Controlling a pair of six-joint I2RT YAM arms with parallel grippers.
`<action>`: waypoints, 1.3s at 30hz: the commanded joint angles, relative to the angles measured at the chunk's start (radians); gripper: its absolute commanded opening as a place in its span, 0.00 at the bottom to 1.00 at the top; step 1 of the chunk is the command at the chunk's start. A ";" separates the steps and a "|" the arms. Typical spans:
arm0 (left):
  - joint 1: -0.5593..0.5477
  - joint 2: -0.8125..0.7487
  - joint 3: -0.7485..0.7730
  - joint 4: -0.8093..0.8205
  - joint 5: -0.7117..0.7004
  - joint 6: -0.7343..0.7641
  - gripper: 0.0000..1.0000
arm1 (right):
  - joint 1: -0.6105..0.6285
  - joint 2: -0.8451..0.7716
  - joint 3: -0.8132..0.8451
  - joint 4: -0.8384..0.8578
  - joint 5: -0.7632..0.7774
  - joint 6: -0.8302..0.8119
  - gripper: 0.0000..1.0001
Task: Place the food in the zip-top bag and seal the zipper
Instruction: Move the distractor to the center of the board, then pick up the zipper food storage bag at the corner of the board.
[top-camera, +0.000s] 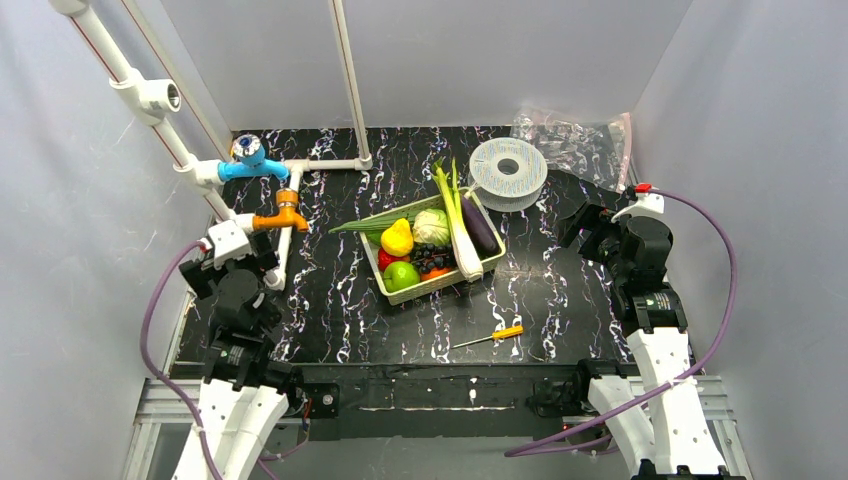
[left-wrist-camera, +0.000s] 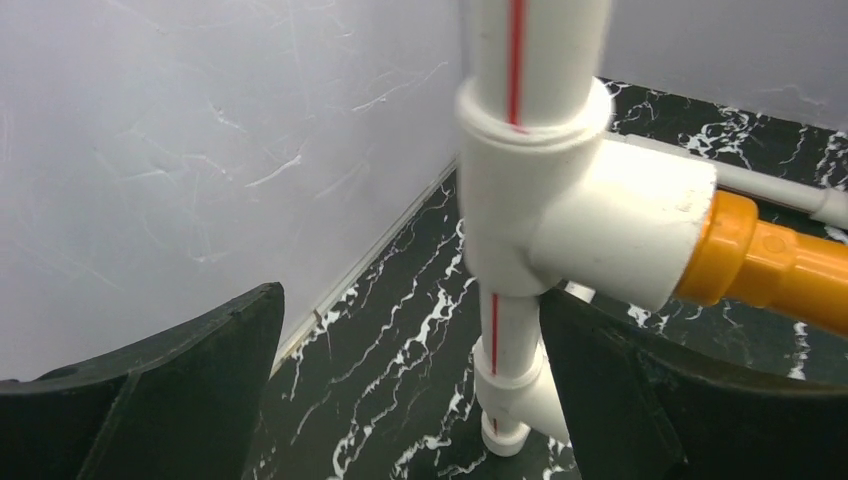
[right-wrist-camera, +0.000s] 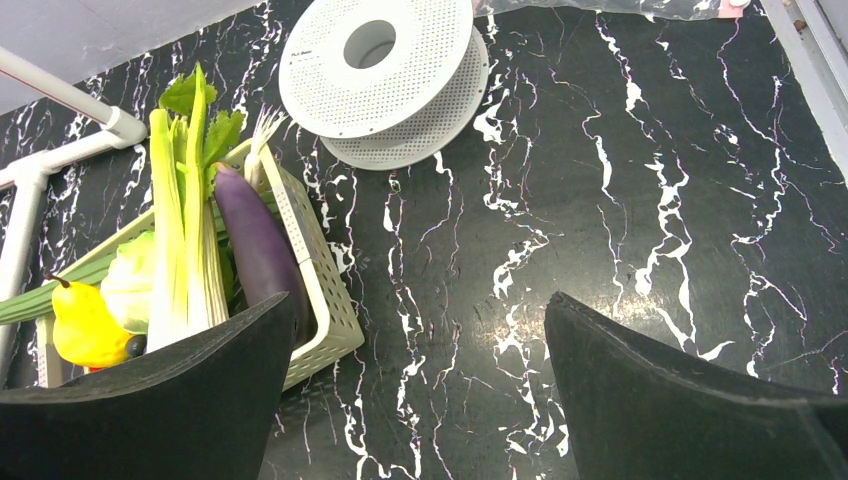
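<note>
Right gripper (right-wrist-camera: 420, 305): jaws wide, empty, over bare table (right-wrist-camera: 620, 200).
Left of it: pale-green basket (top-camera: 445, 280) holding the food (top-camera: 432, 228); leek (top-camera: 458, 235) and eggplant (top-camera: 480, 228) lie near-to-far.
Beyond it, past the grey spool (top-camera: 508, 170): zip-top bag (top-camera: 575, 140), far right corner, zipper (top-camera: 625, 150) along its right edge.
Right arm judged nearer both.
Left gripper (top-camera: 225, 245): wide, empty, facing a white pipe tee (left-wrist-camera: 600, 220).

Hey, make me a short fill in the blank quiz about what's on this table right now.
1. The food lies in the pale-green ____.
2. The zip-top bag lies at the far ____ corner of the table.
3. The left gripper and right gripper both stand ____, holding nothing.
4. The eggplant beside the leek is ____.
Missing words: basket, right, open, purple.
</note>
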 joint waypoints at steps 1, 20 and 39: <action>-0.003 -0.040 0.162 -0.274 -0.067 -0.192 1.00 | 0.001 -0.009 0.004 0.036 0.002 0.000 1.00; -0.063 -0.207 0.516 -0.373 0.691 -0.260 0.99 | 0.002 0.007 0.011 0.025 -0.008 0.001 1.00; -0.272 0.541 0.828 -0.129 1.628 -0.306 0.99 | 0.002 0.003 0.034 0.009 -0.007 0.005 1.00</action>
